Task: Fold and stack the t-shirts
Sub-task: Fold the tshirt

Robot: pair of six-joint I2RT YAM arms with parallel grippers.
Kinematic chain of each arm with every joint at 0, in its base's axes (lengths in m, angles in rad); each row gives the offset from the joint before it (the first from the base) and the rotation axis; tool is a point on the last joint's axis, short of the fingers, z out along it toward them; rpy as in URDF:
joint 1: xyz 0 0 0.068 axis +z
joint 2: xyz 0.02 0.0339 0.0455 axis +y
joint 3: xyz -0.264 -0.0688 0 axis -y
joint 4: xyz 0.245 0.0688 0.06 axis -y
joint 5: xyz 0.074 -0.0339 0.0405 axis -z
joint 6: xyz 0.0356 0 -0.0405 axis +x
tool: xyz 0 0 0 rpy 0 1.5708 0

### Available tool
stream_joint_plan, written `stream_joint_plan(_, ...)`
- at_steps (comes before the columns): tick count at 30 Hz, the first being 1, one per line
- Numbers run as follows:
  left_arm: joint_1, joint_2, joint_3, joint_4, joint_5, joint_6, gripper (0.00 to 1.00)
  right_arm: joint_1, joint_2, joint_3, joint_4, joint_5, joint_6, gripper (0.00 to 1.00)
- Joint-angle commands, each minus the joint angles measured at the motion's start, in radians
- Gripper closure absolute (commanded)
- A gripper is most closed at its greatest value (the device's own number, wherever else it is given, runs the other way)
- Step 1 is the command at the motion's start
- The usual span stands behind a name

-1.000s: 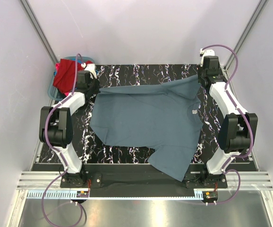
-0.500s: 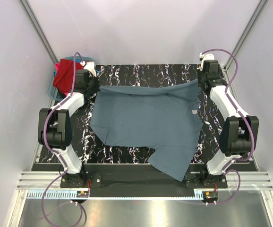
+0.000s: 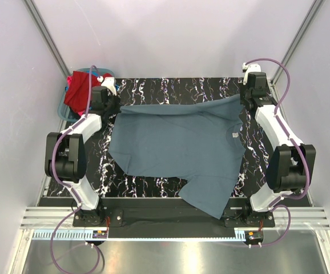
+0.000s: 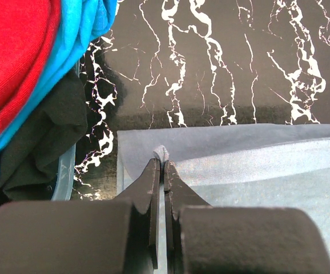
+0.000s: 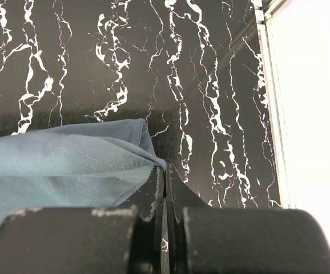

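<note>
A slate grey-blue t-shirt lies spread over the black marbled table, one sleeve hanging over the near edge. My left gripper is shut on its far left corner. My right gripper is shut on its far right corner. The far hem is stretched between them. A red t-shirt and a bright blue one lie in the teal basket at the far left; the red one also shows in the left wrist view.
The teal-blue plastic basket stands off the table's far left corner, with dark cloth in it. Pale walls close in on both sides. The table's right edge is near my right gripper.
Both grippers have stayed nearly in place with the shirt's far corners, and the far hem looks much the same. The rest of the shirt has not shifted.
</note>
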State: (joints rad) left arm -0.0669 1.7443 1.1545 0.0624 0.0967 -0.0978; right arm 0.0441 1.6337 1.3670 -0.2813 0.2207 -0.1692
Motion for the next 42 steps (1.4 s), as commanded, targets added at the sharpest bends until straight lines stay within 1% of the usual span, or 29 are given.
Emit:
stream_joint_plan(1,0.004,-0.058,-0.004,0.063,-0.008,0.015,1.00,-0.009,-0.066,-0.011,0.047,0.000,0.000,1.00)
stream_joint_plan(11,0.004,-0.060,0.001,0.065,0.001,0.003,1.00,-0.007,-0.074,-0.031,0.051,0.002,0.049,1.00)
stream_joint_plan(19,0.007,-0.071,-0.036,0.079,0.001,0.001,1.00,-0.009,-0.094,-0.080,0.050,0.037,0.065,1.00)
stream_joint_plan(28,0.016,-0.075,-0.029,0.079,-0.002,-0.014,1.00,-0.009,-0.086,-0.068,0.051,0.026,0.080,1.00)
stream_joint_plan(35,0.027,-0.071,-0.016,0.080,-0.005,-0.071,1.00,-0.015,-0.081,-0.066,0.054,0.039,0.109,1.00)
stream_joint_plan(42,0.026,-0.063,-0.007,0.071,0.001,-0.057,1.00,-0.020,-0.043,-0.017,0.056,0.022,0.100,1.00)
